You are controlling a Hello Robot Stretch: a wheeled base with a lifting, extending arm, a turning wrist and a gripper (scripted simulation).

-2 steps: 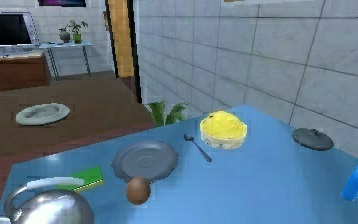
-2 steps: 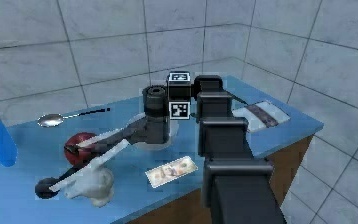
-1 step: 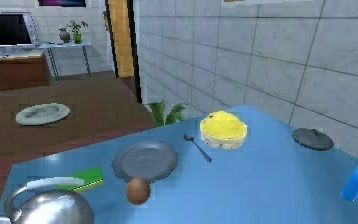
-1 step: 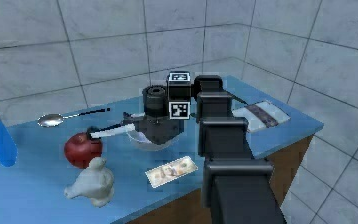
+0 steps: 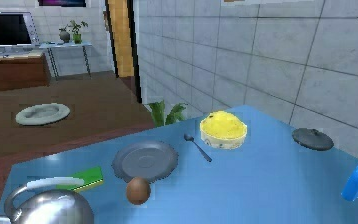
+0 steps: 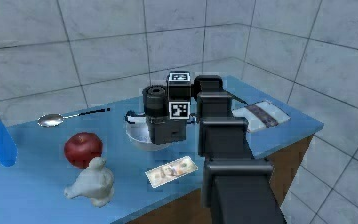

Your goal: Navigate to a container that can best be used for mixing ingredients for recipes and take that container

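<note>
Arm side view: the dark square arm (image 6: 227,150) reaches out across the blue surface (image 6: 27,190). The gripper (image 6: 147,106) sits at a pale, shallow round vessel (image 6: 135,130) that stands on the surface near the grey tiled wall. By its shape this is probably the mixing container wanted. Whether the gripper is over it or touching it, I cannot tell. The spread of the fingers cannot be read, nor whether anything is held, since the vessel sits right at them.

Neighbours: a metal spoon (image 6: 59,119) well apart toward the view's left; a red apple (image 6: 80,148) nearer; a white figurine (image 6: 92,185) and a banknote (image 6: 172,172) by the near edge.

Step in hand, as I judge it: securing the grasp. Take the rim squarely, lift straight up before drawing the arm in, and hold the vessel level, because a shallow smooth rim may slip. Do not drive the base, and avoid sweeping toward the apple.
</note>
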